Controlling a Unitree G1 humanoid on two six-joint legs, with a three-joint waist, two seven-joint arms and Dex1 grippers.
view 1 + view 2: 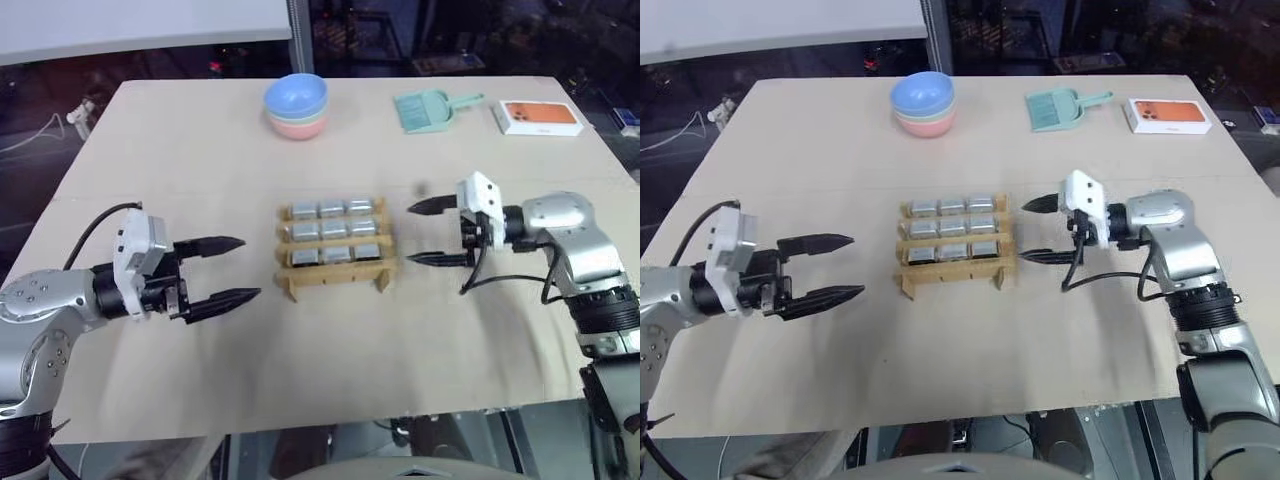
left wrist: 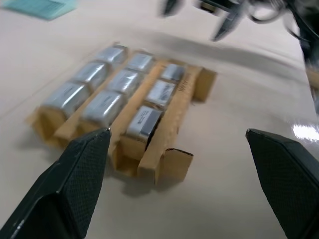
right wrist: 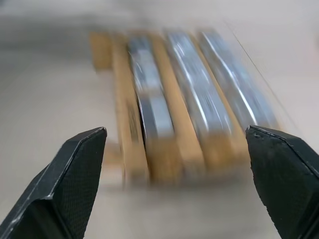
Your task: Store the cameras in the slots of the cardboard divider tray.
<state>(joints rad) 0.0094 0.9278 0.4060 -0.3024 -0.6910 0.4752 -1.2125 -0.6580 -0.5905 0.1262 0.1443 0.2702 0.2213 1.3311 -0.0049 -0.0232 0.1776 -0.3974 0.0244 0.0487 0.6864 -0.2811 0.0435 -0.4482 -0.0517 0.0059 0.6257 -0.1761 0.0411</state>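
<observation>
Cameras [image 1: 333, 230] are filling the cardboard divider tray [image 1: 335, 275]; I'm holding both empty grippers, left gripper [image 1: 232, 270] and right gripper [image 1: 429, 233], wide beside it; they look small, rigid, slick—grip the flat sides.

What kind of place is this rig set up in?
Probably a lab or test room, not a home. A bare tan table holds staged props: stacked bowls, a teal dustpan, a phone box and a cardboard divider tray full of cameras. Dark clutter and cables lie beyond.
</observation>
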